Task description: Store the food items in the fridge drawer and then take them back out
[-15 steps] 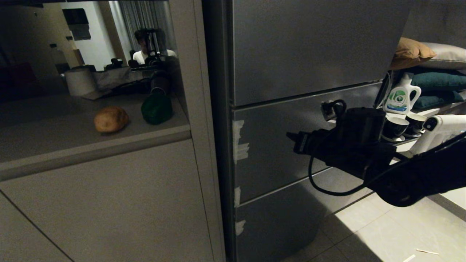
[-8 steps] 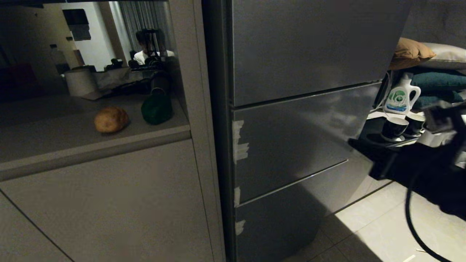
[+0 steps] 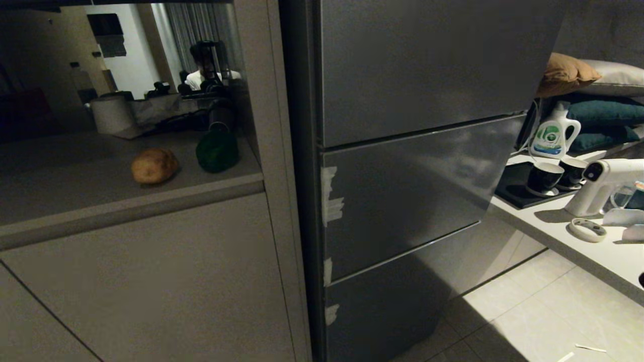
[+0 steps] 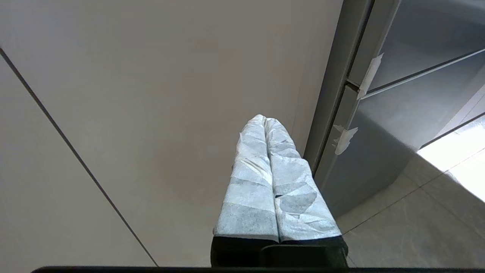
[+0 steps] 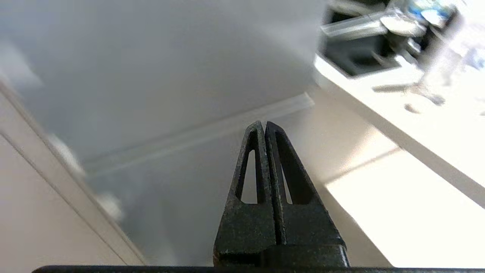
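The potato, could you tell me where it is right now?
In the head view the potato lies on the grey counter left of the fridge, just left of the green pepper.

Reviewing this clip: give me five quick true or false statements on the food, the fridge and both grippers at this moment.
1. The potato and green pepper sit on the counter. True.
2. A fridge door stands open. False: all look closed.
3. The right gripper is shut and empty. True.
4. The left gripper holds the potato. False: shut, empty.
5. The pepper lies on the floor. False: on the counter.
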`<state>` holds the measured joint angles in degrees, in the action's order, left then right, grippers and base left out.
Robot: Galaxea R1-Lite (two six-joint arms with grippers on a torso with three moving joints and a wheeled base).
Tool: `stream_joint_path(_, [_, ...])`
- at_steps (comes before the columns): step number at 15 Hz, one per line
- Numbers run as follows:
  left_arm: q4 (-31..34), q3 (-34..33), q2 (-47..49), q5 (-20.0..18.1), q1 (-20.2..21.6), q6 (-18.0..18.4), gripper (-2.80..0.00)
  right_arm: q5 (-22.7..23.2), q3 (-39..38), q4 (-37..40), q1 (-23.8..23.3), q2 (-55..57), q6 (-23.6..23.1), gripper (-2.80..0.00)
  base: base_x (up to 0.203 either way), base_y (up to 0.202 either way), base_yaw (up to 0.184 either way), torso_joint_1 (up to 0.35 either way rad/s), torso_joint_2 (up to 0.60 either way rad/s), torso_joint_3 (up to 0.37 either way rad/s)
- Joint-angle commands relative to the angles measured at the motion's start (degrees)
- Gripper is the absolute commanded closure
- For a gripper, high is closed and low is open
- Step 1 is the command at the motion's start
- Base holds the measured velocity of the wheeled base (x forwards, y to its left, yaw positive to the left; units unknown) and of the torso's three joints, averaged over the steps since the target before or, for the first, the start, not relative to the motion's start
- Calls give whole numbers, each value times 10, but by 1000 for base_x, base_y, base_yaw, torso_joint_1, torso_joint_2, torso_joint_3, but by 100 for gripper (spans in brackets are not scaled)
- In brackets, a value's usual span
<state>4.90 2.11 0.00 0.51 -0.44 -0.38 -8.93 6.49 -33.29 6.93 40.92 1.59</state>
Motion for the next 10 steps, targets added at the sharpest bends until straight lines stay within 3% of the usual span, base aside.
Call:
stream_joint_path(1, [0, 0, 0, 0, 0, -1, 0, 29, -49, 52, -41, -97, -26, 0, 0, 0, 0, 0, 0, 0])
stream_joint_path(7, [0, 0, 0, 0, 0, 0, 0, 78, -81, 234, -63, -304, -58, 0, 0, 0, 0, 0, 0, 0])
stream_joint_path(10, [0, 0, 0, 0, 0, 0, 0, 99, -82, 277, -65, -410, -66, 0, 0, 0, 0, 0, 0, 0])
